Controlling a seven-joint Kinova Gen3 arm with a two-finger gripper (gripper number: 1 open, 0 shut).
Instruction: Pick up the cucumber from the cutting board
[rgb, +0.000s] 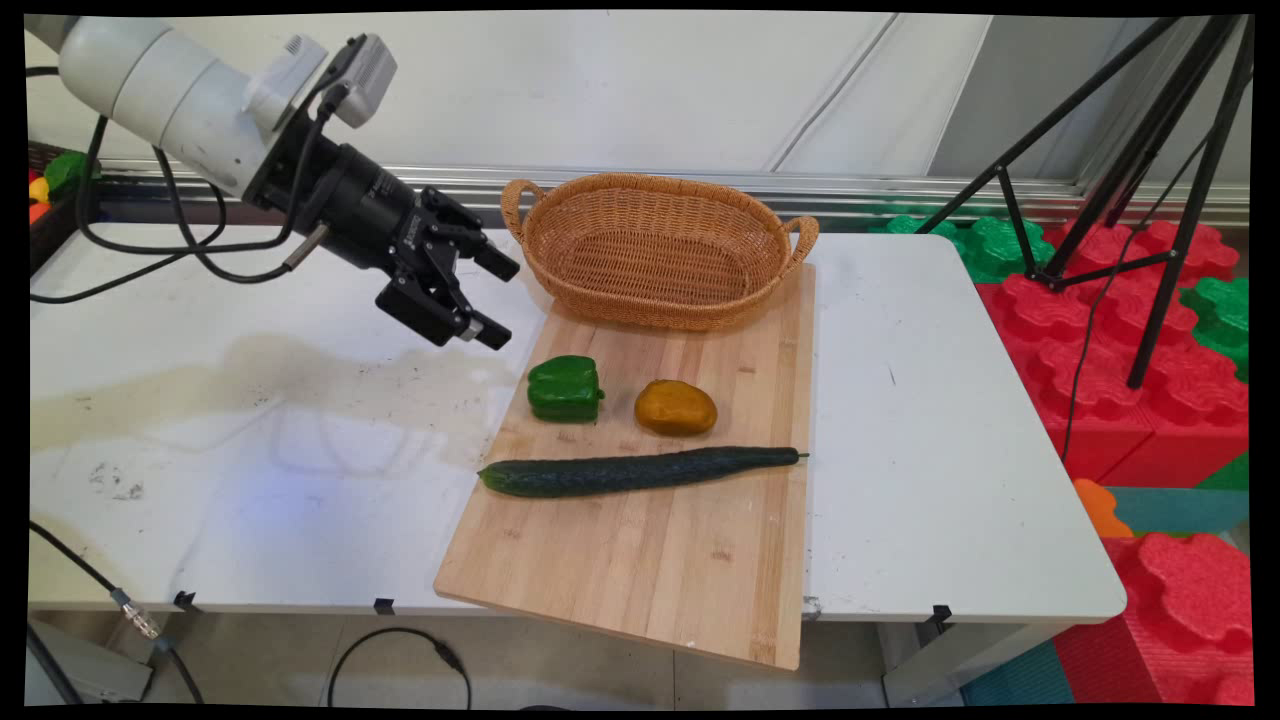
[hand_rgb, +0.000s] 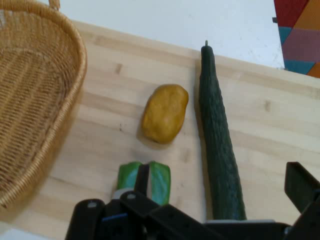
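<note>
Gripper (rgb: 482, 297): raised above the white table (rgb: 950, 400), left of the cutting board (rgb: 650, 560); fingers spread wide, empty, tilted toward the produce.
Green bell pepper (rgb: 565, 388): on the board, nearest the gripper.
Potato (rgb: 675, 407): beside the pepper, apart from it.
Cucumber (rgb: 640, 470): lying lengthwise in front of both.
Wicker basket (rgb: 655, 250): at the board's far end, empty.
Hand view: linkage partly hides the pepper (hand_rgb: 160, 181); main view shows it whole.

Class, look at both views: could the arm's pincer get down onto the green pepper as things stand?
Probably yes. The pincer hangs open in the air just up and left of the green pepper, holding nothing. The pepper sits apart from the potato, cucumber and basket, with nothing above it.
</note>
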